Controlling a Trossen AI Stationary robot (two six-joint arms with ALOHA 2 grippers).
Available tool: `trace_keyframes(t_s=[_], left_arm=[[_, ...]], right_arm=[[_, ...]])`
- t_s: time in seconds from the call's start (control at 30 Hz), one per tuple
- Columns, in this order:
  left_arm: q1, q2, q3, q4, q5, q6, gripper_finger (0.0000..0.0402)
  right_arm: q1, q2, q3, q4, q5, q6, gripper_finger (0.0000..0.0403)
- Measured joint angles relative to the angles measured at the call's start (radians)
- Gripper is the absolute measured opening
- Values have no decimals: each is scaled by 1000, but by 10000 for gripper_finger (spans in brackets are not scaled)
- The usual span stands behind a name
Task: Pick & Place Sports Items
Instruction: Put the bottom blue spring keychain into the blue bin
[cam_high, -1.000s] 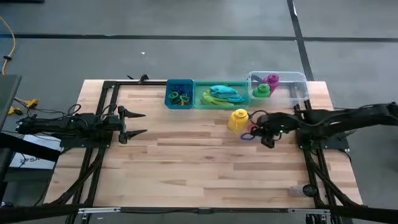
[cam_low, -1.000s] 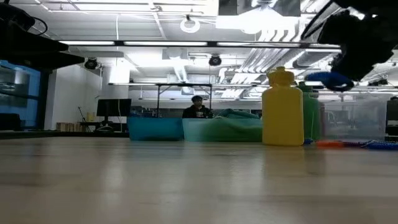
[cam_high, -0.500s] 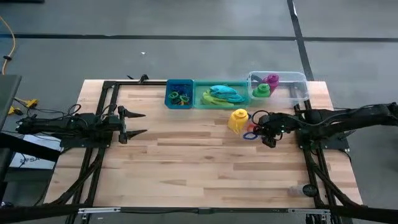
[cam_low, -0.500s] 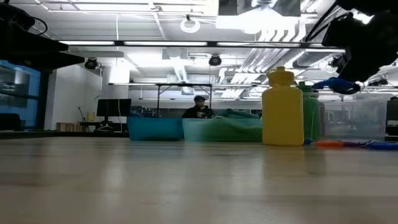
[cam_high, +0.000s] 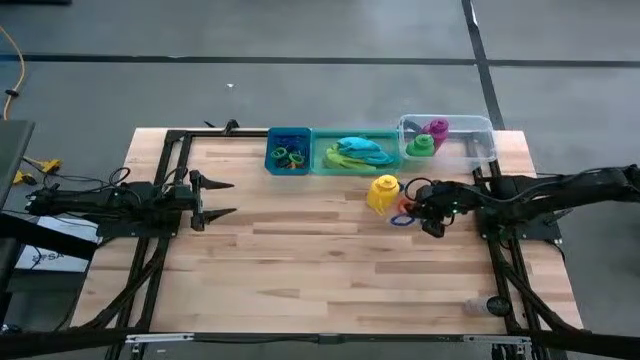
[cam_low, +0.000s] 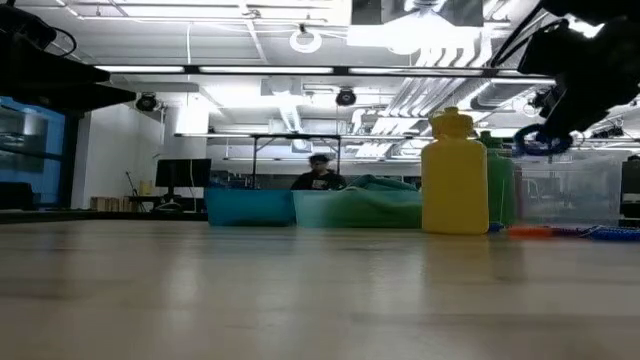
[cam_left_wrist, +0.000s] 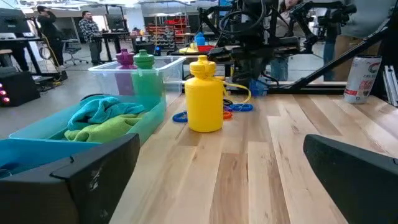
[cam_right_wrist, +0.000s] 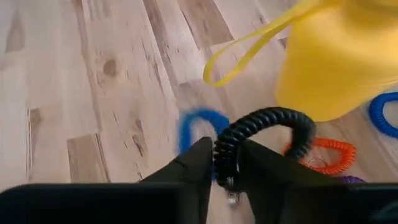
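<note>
A yellow bottle (cam_high: 383, 193) stands upright on the wooden table in front of the green bin (cam_high: 355, 165). My right gripper (cam_high: 410, 208) hangs just right of it, tipped downward, shut on a black coiled ring (cam_right_wrist: 267, 124). A blurred blue ring (cam_right_wrist: 200, 132) shows just past its fingertips, also seen in the low view as a blue ring (cam_low: 545, 140) under the gripper. Orange (cam_right_wrist: 323, 155) and blue (cam_right_wrist: 382, 115) rings lie on the table by the bottle. My left gripper (cam_high: 235, 198) waits open at the table's left, pointing level. My right gripper pinches the black coiled ring by its lower arc (cam_right_wrist: 225, 163) between its two fingers, which slant down from the table's right. The rest of the ring arches out beyond the fingertips, clear of the table. Whether the blurred blue ring touches the fingers I cannot tell.
Along the far edge stand a blue bin (cam_high: 289, 137) with small rings, the green bin with teal and lime cloths (cam_high: 358, 152), and a clear bin (cam_high: 470, 140) holding a purple bottle (cam_high: 437, 128) and a green one (cam_high: 420, 145). Bare wood lies toward the near edge.
In the low view the blue ring under my right gripper has sunk a little and shifted right, turning from edge-on to face-on. The yellow bottle has kept its place.
</note>
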Motion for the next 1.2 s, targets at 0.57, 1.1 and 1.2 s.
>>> trace_keyframes(t_s=[0.57, 1.1, 1.2], left_arm=[[0, 0, 0, 0, 0, 0, 368], [0, 0, 0, 0, 0, 0, 368], [0, 0, 0, 0, 0, 0, 368]], right_arm=[[1, 0, 0, 63, -4, 53, 2], [11, 146, 0, 84, -62, -121, 120], [-10, 168, 0, 109, -111, -134, 135]])
